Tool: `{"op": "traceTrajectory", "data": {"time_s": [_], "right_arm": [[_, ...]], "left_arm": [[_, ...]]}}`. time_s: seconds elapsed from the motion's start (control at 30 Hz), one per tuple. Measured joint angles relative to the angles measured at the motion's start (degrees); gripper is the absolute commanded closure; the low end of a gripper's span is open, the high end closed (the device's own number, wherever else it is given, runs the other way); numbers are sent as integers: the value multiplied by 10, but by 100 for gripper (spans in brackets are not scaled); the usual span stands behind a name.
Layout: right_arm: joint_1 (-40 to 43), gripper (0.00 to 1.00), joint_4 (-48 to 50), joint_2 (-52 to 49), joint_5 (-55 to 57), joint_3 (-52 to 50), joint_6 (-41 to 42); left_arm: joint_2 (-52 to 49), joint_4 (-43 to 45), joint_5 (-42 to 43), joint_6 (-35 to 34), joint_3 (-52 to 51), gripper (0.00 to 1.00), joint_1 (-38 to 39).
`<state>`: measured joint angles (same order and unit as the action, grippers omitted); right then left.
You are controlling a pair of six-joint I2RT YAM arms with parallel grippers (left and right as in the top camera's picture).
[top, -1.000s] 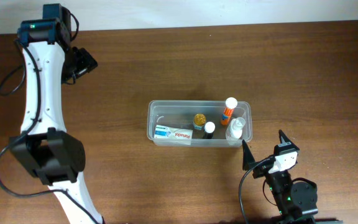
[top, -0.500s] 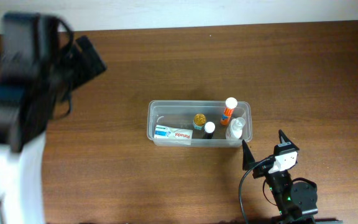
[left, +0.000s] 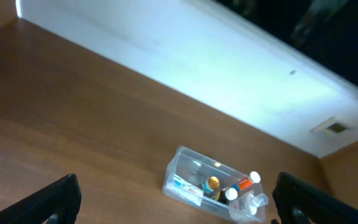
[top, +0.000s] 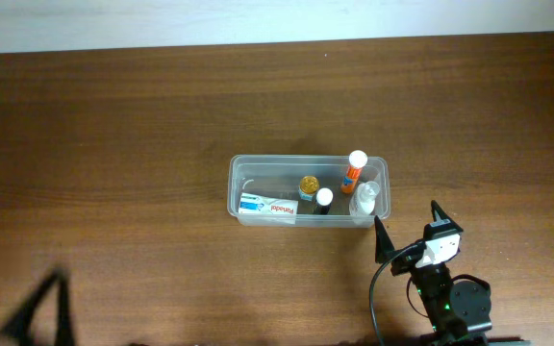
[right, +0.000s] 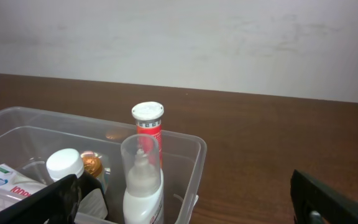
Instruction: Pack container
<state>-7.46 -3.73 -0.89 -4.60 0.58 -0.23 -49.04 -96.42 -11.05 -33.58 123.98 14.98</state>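
The clear container [top: 305, 160] stands mid-table, holding a white and blue box [top: 267, 205], a gold-capped jar [top: 309, 185], a dark bottle with a white cap [top: 324, 198], an orange tube [top: 354, 170] and a clear spray bottle [top: 365, 199]. My right gripper [top: 409, 229] rests open just off its near right corner, nothing between its fingers [right: 334, 199]; the spray bottle [right: 142, 180] and container rim [right: 194, 146] fill the lower left of that view. My left gripper [top: 12, 312] is a dark blur at the lower left, open and empty, looking down on the container [left: 174, 176] from high above.
Bare brown wood table surrounds the container on all sides. A white wall [top: 258, 19] runs along the far edge of the table. The right arm's base [top: 450, 303] sits at the near right edge.
The left arm has swung out of the upper left of the overhead view; only its blurred fingers show at the lower left now. The right arm and the container have not moved.
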Motion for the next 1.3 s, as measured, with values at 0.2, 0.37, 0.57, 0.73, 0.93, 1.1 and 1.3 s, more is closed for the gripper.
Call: {"op": "traceTrajectory", "data": {"time_s": [0.2,0.37,0.57,0.73,0.93,1.1,1.3], "right_arm": [[0,2,0,0,0,0,0],[0,2,0,0,0,0,0],[0,1,0,0,0,0,0],[0,2,0,0,0,0,0],[0,2,0,0,0,0,0],[0,2,0,0,0,0,0],[0,2,0,0,0,0,0]], "left_arm": [[191,1,-12,0,-153,1,-8],[296,32,-33,2,-305,1,-24],[375,163,-43,2,-497,1,-42],[413,334,-38,2,-679,1,-68],[421,582,-1,2,-861,1,-97],[431,778,45,2,-990,1,-105],[470,886,68,2,-1095,1,-105]]}}
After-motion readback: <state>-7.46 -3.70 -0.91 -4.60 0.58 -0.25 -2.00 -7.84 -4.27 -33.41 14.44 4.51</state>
